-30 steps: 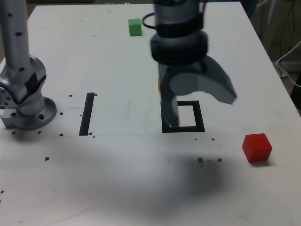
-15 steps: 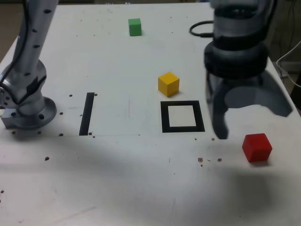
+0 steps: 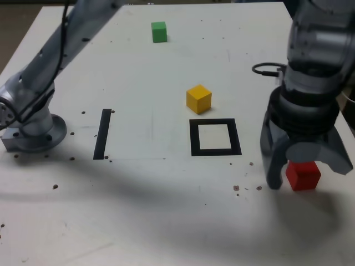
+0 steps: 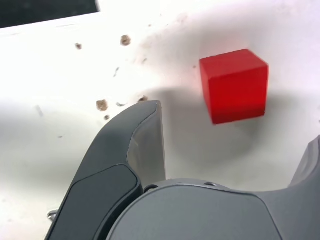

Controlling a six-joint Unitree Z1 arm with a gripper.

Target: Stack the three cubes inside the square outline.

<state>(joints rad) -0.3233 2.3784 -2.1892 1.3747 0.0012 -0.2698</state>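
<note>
I count three cubes and one square outline (image 3: 216, 137). The yellow cube (image 3: 198, 99) sits just behind the outline, the green cube (image 3: 159, 31) far behind it, and the red cube (image 3: 303, 173) well off to the exterior view's right. The white table (image 3: 138, 72) is speckled with crumbs. My gripper (image 3: 302, 173) hangs wide open, above the red cube without touching it.

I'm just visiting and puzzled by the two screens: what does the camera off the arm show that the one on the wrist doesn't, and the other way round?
Only the exterior view shows the yellow cube, the green cube, the whole square outline, the thin black strip and the arm's base. Only the wrist view shows, close up, the clear gap between one finger and the cube. Both show the red cube on the table and the open gripper above it.
</note>
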